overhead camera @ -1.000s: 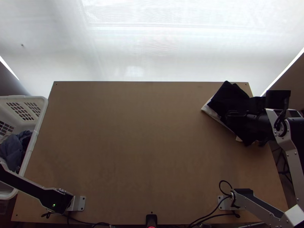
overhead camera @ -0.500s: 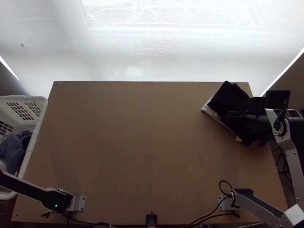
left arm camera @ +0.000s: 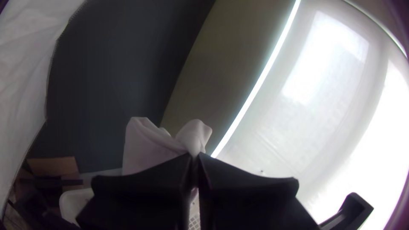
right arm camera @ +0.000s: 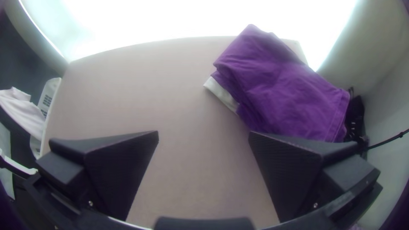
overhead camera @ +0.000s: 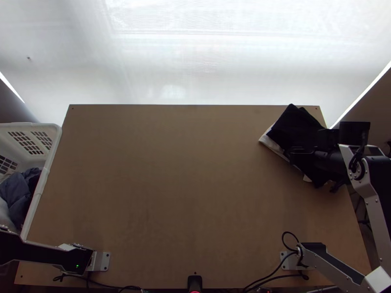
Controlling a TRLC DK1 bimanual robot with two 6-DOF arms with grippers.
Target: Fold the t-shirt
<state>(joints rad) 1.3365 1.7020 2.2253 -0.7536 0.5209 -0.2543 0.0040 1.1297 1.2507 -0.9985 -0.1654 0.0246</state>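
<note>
While the left hand (left arm camera: 195, 156) is pinching a bunched bit of pale cloth (left arm camera: 149, 147), probably the t-shirt, the rest is hanging loose beside the worktop's (overhead camera: 185, 195) left edge, by the white basket (overhead camera: 48, 168). It is looking thin, light and limp, so it will likely be sagging and creasing wherever it isn't supported; nothing about it is seeming fragile. Whether a hem, sleeve or shoulder is being gripped, I cannot tell. The right hand (right arm camera: 203, 133) is waiting with its fingers spread wide, holding nothing, over the worktop's right side. For folding, the shirt will be needing to come over the left edge and down flat, both hands taking it near two matching corners, because one pinch is leaving it lopsided. The basket is standing against that left edge, with crumpled blue-grey clothes (overhead camera: 18, 190) lying inside, loosely heaped. Near the far right corner, a folded purple garment (right arm camera: 277, 85) is resting on something white (right arm camera: 221, 91).
</note>
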